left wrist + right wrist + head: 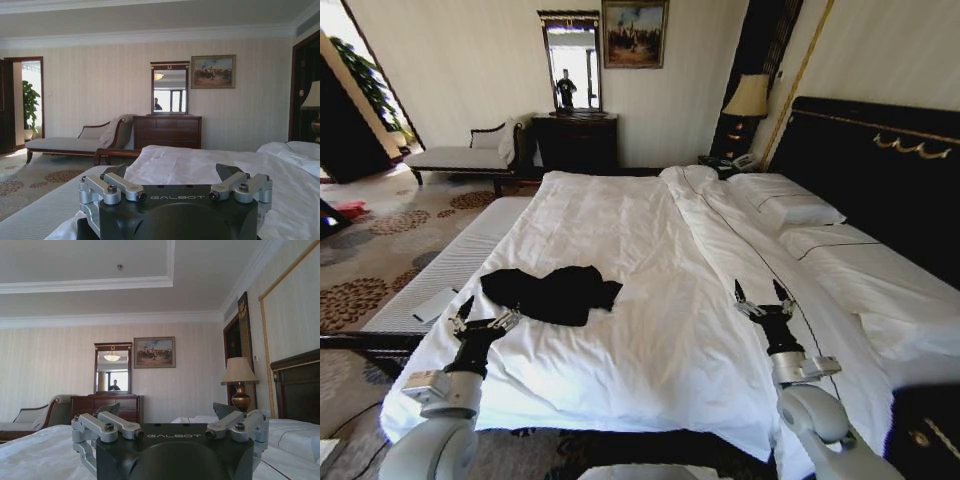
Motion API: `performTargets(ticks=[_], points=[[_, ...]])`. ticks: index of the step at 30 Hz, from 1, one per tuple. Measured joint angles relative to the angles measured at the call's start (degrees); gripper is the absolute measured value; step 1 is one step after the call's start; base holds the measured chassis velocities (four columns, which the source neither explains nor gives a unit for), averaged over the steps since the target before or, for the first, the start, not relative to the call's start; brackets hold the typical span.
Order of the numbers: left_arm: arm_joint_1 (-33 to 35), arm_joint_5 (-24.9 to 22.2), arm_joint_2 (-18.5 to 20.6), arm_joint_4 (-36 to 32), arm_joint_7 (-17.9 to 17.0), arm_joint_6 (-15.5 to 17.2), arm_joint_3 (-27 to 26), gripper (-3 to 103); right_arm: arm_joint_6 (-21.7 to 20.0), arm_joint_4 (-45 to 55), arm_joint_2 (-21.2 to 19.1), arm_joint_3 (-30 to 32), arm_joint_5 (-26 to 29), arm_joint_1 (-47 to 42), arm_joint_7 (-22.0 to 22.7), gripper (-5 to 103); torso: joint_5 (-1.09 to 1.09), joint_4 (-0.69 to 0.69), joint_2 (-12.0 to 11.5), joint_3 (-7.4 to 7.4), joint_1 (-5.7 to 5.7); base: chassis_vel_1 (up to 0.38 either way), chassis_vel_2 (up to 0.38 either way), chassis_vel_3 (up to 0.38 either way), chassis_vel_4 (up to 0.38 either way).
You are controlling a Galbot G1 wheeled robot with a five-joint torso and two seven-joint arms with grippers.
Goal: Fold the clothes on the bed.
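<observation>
The clothes are a crumpled black heap on the near left part of the bed, lying on its white duvet. My left gripper hovers open just beside the heap's near left edge, with nothing between its fingers. My right gripper is open over bare duvet, well to the right of the clothes. In the left wrist view the left gripper points along the bed with its jaws spread. The right wrist view shows the right gripper spread the same way. Any lettering on the clothes is hidden in the folds.
A dark headboard and white pillows line the bed's right side. A pale chaise, a dark dresser with a mirror and a lamp stand at the far wall. Patterned carpet lies left of the bed.
</observation>
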Motion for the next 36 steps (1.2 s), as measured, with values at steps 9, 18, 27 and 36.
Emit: performTargets(ticks=[9, 18, 27, 36], points=[[-0.35, -2.07, 1.48, -0.04, -0.04, 0.04, -1.59, 100, 0.41, 0.01, 1.05, -0.47, -0.34, -0.03, -0.47, 100, 0.00, 0.00, 0.00, 0.00, 0.00, 0.012, 0.078, -0.008, -0.088], [-0.39, -2.37, 1.26, -0.54, -0.09, 0.79, -1.66, 100, 0.45, 0.91, 0.68, 0.02, -0.51, -0.51, -0.65, 100, 0.00, 0.00, 0.00, 0.00, 0.00, 0.011, 0.078, -0.010, -0.070], [-0.08, -1.76, 0.28, -0.90, -0.11, 0.95, -1.13, 100, 0.76, 0.94, 0.34, 0.20, -0.51, -0.58, -0.72, 100, 0.00, 0.00, 0.00, 0.00, 0.00, -0.003, 0.085, -0.004, -0.095], [0.24, -1.78, -0.04, -0.92, -0.25, 0.86, -1.60, 100, 1.22, 0.71, 0.08, -0.20, -0.55, -0.25, -2.02, 100, 0.00, 0.00, 0.00, 0.00, -0.01, 0.020, 0.097, -0.030, -0.098]])
